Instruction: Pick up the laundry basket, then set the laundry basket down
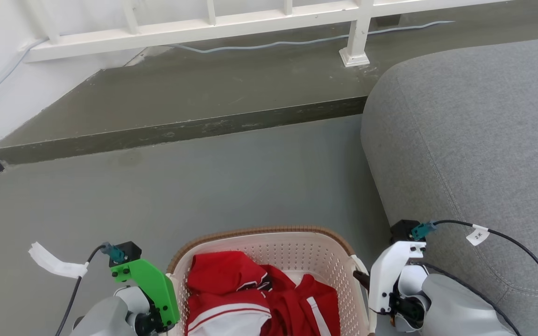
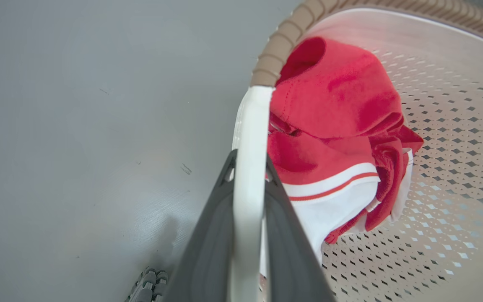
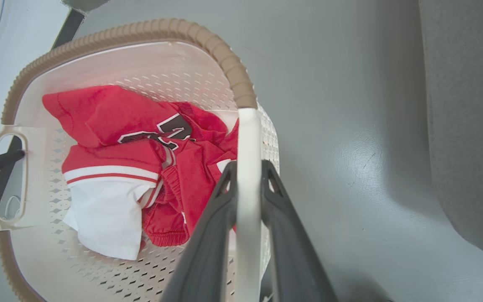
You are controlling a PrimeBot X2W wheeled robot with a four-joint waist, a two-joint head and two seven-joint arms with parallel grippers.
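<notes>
The laundry basket (image 1: 292,254) sits just off the grey sofa (image 1: 474,140), at the foot of its rounded end and over the grey floor (image 1: 203,186); I cannot tell whether it is resting there or already raised. The left gripper (image 2: 250,163) is clamped on the white handle (image 2: 252,117) on the side away from the sofa, a dark finger against each face of the bar. The right gripper (image 3: 249,167) pinches the sofa-side handle (image 3: 248,134) the same way.

The basket is thin perforated plastic under a brown woven-look rim (image 1: 259,230), so it should be light, but its walls will likely flex. The two handles are the sensible places to grip, since they are the stiffest parts. Its load is a crumpled red-and-white jersey (image 3: 115,121) and matching red clothing (soft, and adding little weight). The clothes are heaped toward the side away from the sofa, which may tip the basket slightly if one arm leads. The smooth bars could slide between the fingers unless both arms rise level.

The sofa's curved flank stands near the right arm and is the closest obstacle. Beyond the sofa's end runs a raised concrete step (image 1: 180,126), which carries a white railing post (image 1: 357,42) and a loose cable (image 1: 273,45). All three are well apart from the basket.
</notes>
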